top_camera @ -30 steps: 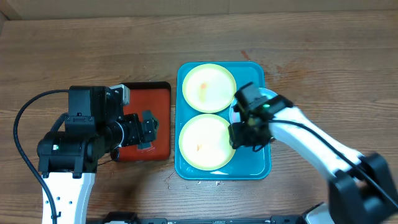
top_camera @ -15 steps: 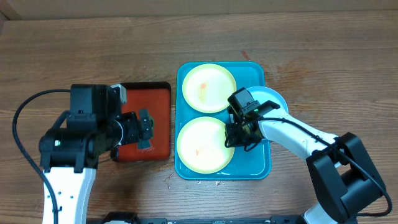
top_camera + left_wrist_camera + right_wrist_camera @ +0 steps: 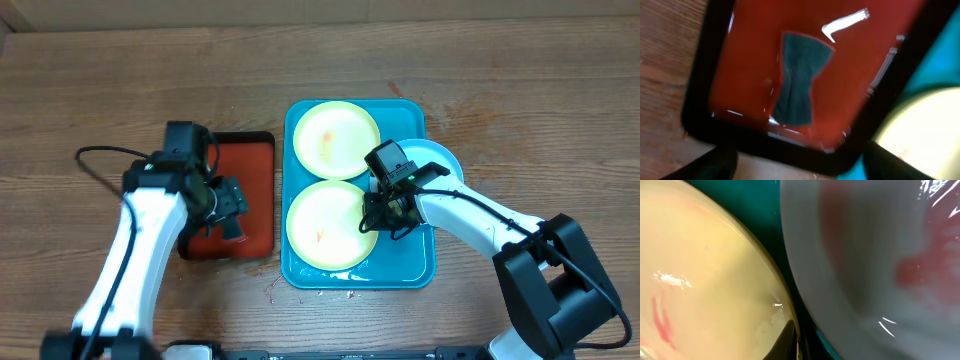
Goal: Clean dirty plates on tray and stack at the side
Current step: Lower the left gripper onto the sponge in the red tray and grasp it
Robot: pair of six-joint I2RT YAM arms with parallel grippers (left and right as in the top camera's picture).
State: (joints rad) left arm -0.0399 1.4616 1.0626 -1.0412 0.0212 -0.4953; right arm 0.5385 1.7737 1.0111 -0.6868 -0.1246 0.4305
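Plates first: you have all three at the turquoise tray in the middle of the desk. The far yellow-green plate fills the tray's far left corner and carries an orange smear. The near yellow-green plate lies toward the near left corner, just beside the first, with a small orange mark near its centre. The light blue plate sits at the tray's right edge, its outer part reaching past the rim over the desk. Your right wrist view shows a red smear on it, and a thin strip of turquoise between it and the near plate.

Your right gripper is down at the near plate's right rim, in the gap next to the blue plate. Its jaws are pressed together. The rim looks caught between them, since two dark fingertips show, one on each side of the plate's edge.

Your left gripper hovers over the red tray with the black rim, which lies just left of the turquoise tray. Its jaws are spread wide. On the red tray lies a small dark cloth, narrowed at its waist like a bow tie, apart from both fingers.
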